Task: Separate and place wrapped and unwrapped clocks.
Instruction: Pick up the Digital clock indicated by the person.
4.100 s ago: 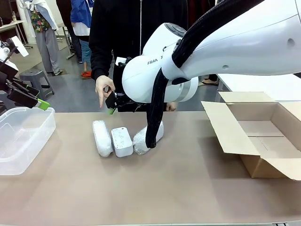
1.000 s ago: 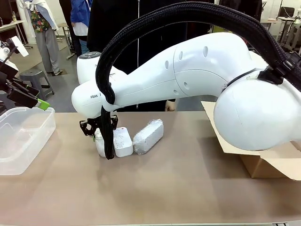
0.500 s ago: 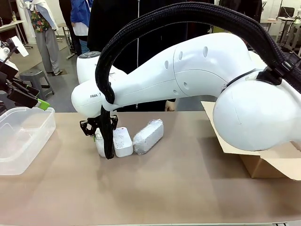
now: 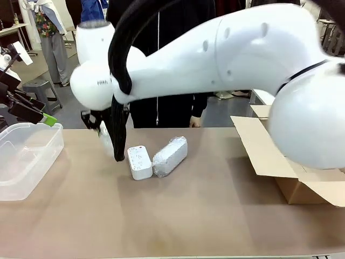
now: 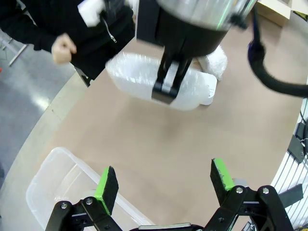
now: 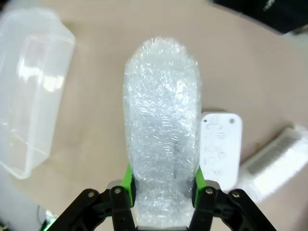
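We count three clocks in all. Two are bundled in bubble wrap: the first wrapped clock point(image 6: 162, 134) and the second wrapped clock point(image 4: 170, 156). One is the unwrapped clock point(image 4: 139, 162), bare white plastic. We count two containers: one clear plastic bin point(image 4: 38, 162) and one open cardboard box point(image 4: 294, 191). We count two tools, the left tool point(image 5: 163, 177) and the right tool point(image 6: 162, 179), each with two green pads, four pads altogether. We see one table point(image 4: 205, 216) and one person point(image 4: 161, 113) in black at its far side.
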Controlling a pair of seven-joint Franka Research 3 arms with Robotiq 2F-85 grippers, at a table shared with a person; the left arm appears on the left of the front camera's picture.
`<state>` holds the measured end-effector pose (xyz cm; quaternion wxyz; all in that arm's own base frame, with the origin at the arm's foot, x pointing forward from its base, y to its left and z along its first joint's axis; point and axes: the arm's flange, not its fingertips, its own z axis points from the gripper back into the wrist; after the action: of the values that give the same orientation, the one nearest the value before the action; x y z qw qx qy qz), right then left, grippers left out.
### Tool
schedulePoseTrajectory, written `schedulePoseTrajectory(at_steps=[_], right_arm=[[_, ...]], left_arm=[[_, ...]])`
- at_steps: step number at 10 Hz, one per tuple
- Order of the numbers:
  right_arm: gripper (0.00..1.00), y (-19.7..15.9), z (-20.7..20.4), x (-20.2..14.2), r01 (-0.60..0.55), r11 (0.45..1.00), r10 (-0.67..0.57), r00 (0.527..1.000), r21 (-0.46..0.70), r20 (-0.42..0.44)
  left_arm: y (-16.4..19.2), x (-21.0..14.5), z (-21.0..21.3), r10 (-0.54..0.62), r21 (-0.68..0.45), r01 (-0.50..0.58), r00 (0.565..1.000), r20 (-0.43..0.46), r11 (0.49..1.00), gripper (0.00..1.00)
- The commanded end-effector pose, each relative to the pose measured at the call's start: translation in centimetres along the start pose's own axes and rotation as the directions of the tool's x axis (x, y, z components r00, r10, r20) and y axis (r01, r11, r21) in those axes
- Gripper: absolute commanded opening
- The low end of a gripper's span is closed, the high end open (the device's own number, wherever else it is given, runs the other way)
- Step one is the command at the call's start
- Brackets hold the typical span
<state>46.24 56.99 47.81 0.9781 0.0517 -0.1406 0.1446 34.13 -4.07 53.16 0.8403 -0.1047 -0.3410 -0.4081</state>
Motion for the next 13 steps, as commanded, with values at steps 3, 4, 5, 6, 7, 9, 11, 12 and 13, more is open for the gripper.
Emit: schedulePoseTrajectory(at_steps=[3, 4, 5, 6, 7, 9, 11, 12, 13], right_arm=[[0.00, -3.4, 6.4, -2.7, 0.064, 0.996, -0.061, 0.997, -0.061, 0.045], [0.00, -4.9, 8.1, -3.5, 0.067, 0.997, -0.065, 0.996, -0.032, 0.055], [0.00, -6.2, 9.1, -4.5, 0.080, 0.997, -0.079, 0.994, -0.019, 0.074], [0.00, -7.3, 9.9, -5.6, 0.093, 0.996, -0.092, 0.990, 0.001, 0.108], [0.00, -7.7, 10.3, -6.4, 0.084, 0.996, -0.086, 0.985, 0.018, 0.149], [0.00, -6.4, 10.7, -3.9, 0.062, 0.998, -0.058, 0.993, -0.028, 0.102], [0.00, -6.4, 10.7, -3.9, 0.062, 0.998, -0.058, 0.993, -0.028, 0.102], [0.00, -6.4, 10.7, -3.9, 0.062, 0.998, -0.058, 0.993, -0.028, 0.102], [0.00, -6.4, 10.7, -3.9, 0.062, 0.998, -0.058, 0.993, -0.028, 0.102]], left_arm=[[0.1, 0.0, -0.1, 0.006, -0.009, -0.006, 1.000, 0.006, 1.000, 1.00], [0.1, 0.0, -0.1, 0.006, -0.009, -0.006, 1.000, 0.006, 1.000, 1.00], [0.1, 0.0, -0.1, 0.006, -0.009, -0.006, 1.000, 0.006, 1.000, 1.00], [0.1, 0.0, -0.1, 0.006, -0.009, -0.006, 1.000, 0.006, 1.000, 1.00], [0.1, 0.0, -0.1, 0.006, -0.009, -0.006, 1.000, 0.006, 1.000, 1.00], [0.1, 0.0, -0.1, 0.006, -0.009, -0.006, 1.000, 0.006, 1.000, 1.00], [0.1, 0.0, -0.1, 0.006, -0.009, -0.006, 1.000, 0.006, 1.000, 1.00], [0.1, 0.0, -0.1, 0.006, -0.009, -0.006, 1.000, 0.006, 1.000, 1.00], [0.1, 0.0, -0.1, 0.006, -0.009, -0.006, 1.000, 0.006, 1.000, 1.00]])
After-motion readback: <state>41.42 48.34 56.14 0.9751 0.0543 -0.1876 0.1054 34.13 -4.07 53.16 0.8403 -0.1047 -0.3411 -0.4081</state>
